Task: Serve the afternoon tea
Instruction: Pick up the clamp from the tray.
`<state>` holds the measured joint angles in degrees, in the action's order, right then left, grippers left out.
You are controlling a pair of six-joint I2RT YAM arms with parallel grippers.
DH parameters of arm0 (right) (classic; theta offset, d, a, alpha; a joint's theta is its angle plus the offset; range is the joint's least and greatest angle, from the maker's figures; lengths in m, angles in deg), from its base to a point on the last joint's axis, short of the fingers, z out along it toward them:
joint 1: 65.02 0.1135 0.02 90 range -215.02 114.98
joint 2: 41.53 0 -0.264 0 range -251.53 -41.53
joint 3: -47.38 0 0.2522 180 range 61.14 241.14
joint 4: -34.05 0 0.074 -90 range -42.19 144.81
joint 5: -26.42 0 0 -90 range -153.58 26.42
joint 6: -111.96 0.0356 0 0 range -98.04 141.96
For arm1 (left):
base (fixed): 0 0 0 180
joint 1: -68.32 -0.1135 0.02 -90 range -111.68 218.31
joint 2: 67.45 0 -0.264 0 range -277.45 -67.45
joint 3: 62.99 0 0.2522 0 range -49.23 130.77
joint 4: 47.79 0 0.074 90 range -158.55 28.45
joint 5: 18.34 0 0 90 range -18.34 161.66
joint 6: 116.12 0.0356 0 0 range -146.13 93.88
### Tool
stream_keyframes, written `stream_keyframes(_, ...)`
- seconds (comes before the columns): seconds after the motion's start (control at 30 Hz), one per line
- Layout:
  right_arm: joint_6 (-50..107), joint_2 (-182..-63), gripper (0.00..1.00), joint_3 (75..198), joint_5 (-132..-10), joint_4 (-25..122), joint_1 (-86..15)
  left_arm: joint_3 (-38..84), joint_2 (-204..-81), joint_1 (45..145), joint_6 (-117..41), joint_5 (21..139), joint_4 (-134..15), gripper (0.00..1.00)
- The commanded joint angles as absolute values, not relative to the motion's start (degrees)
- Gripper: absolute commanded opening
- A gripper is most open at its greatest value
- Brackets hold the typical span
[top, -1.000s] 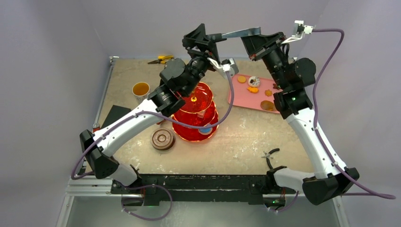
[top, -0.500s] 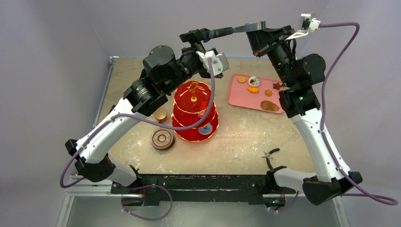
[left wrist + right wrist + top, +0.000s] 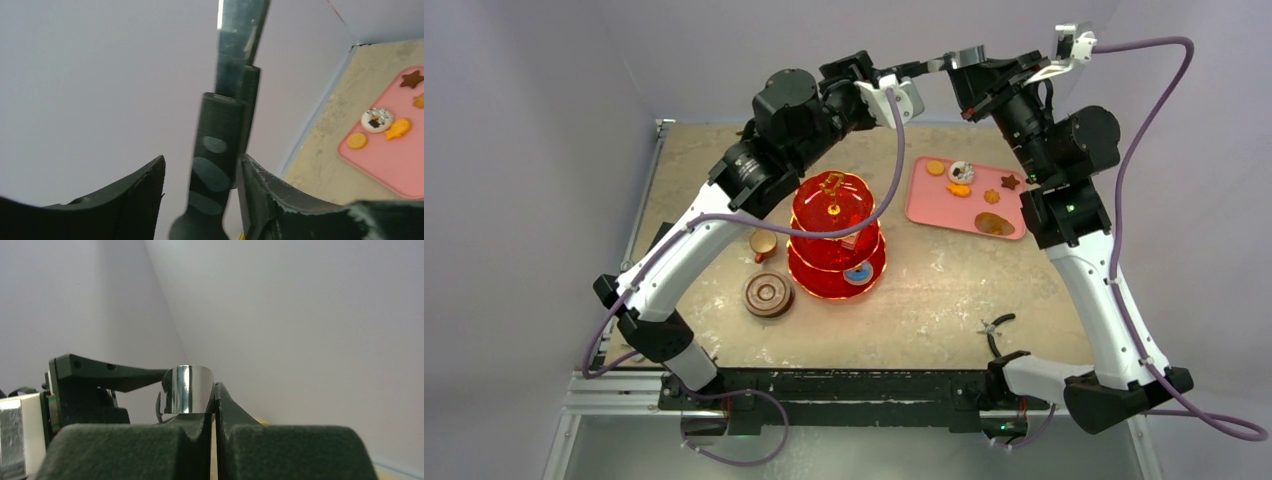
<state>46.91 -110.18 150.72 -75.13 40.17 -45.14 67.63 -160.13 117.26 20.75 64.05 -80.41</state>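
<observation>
Bridging the two high arms over the far edge of the table [image 3: 924, 300]: black tongs [image 3: 924, 66], up in the air. Right gripper [image 3: 972, 72] is clenched on the shiny metal end. Right wrist view shows its fingers [image 3: 125, 450] nearly together, with the steel band sticking out just above them. Left gripper [image 3: 864, 74] is partly open and closing. In the left wrist view its jaws stand apart around the black handle, which lies against one finger [image 3: 270, 200] with a clear gap to the other.

Red three-tier stand [image 3: 834, 240] is upright mid-table, below the left arm's wrist, gold handle [image 3: 832, 186] on top. One blue-topped pastry [image 3: 858, 272] sits on its bottom tier, right side.

Pastries [image 3: 964, 180] are on the pink tray [image 3: 934, 205], far right, well apart from the stand: star, white donut, fish shape, round biscuits.

Brown cup [image 3: 764, 243] is just left of the stand. Saucer [image 3: 768, 295] lies nearer than the cup, separate, not under it.
</observation>
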Motion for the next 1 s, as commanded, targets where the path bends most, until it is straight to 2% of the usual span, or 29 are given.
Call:
stream_keyframes(0.0,44.3,-110.2,0.00,153.6,-76.2,40.6,-45.0,73.3,-160.7,115.8,17.7,66.9,-82.1,0.46)
stream_keyframes(0.1,44.0,-110.2,0.00,153.5,-76.4,40.8,-45.0,72.8,-160.4,115.7,18.3,68.9,-84.1,0.34)
stream_keyframes(0.2,44.0,-110.3,0.00,153.5,-76.8,40.6,-45.0,72.3,-160.4,115.4,18.6,69.5,-86.1,0.31)
stream_keyframes(0.27,44.2,-110.3,0.00,153.6,-77.2,40.7,-45.0,72.3,-160.3,115.0,18.3,70.4,-86.3,0.23)
stream_keyframes(0.3,44.5,-110.3,0.04,153.5,-77.4,40.7,-45.0,72.5,-160.3,114.9,17.9,70.8,-86.1,0.18)
stream_keyframes(0.33,44.9,-110.3,0.20,153.3,-77.7,40.6,-45.0,72.6,-160.3,114.7,17.4,71.0,-85.6,0.12)
stream_keyframes(0.37,45.3,-110.2,0.31,153.2,-78.2,40.5,-45.0,72.8,-160.3,114.7,16.7,71.3,-85.1,0.08)
stream_keyframes(0.43,46.7,-109.8,0.47,152.0,-79.0,40.1,-45.0,72.7,-160.1,114.5,15.3,71.4,-83.6,0.03)
stream_keyframes(0.5,48.1,-109.4,0.60,151.2,-79.5,40.3,-45.0,72.1,-159.7,114.5,14.3,72.3,-82.3,0.00)
stream_keyframes(0.7,50.9,-109.2,0.75,150.4,-80.5,45.4,-45.0,66.0,-156.8,114.5,13.6,71.8,-73.8,0.00)
stream_keyframes(0.83,52.6,-107.2,0.97,145.9,-83.4,40.4,-45.0,64.0,-156.1,114.5,14.8,71.8,-71.6,0.00)
stream_keyframes(0.97,54.5,-108.2,0.99,146.5,-84.6,38.3,-44.5,63.4,-156.0,114.5,15.4,71.8,-71.1,0.00)
